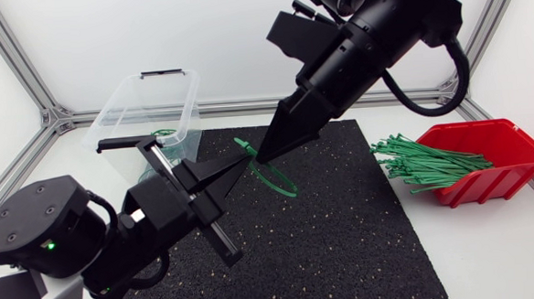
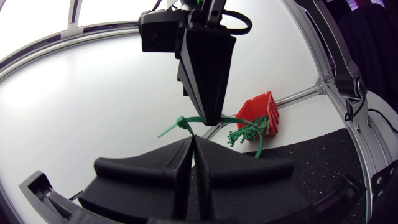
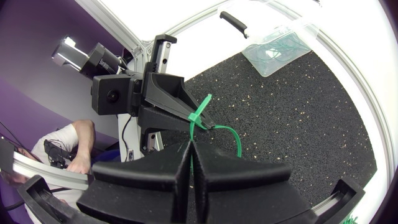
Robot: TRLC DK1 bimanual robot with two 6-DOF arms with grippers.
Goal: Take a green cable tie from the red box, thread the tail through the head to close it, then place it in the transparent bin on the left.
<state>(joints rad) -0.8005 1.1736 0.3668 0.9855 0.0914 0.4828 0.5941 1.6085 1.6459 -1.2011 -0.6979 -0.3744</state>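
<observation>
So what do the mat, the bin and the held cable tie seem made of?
The mat: black speckled granular surface, matte, probably bonded rubber crumb. The transparent bin: clear glossy hard plastic, contents show through its walls. The green cable tie: thin smooth strip curving into a loop, likely flexible nylon.

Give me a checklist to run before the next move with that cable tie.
1. Right gripper shut on the cable tie: ok.
2. Left gripper shut on it too: ok.
3. Tie bent round into a loop: ok.
4. Tail locked in the head: cannot tell.
5. Tie held off the mat: ok.
6. Transparent bin upright, open on top: ok.
</observation>
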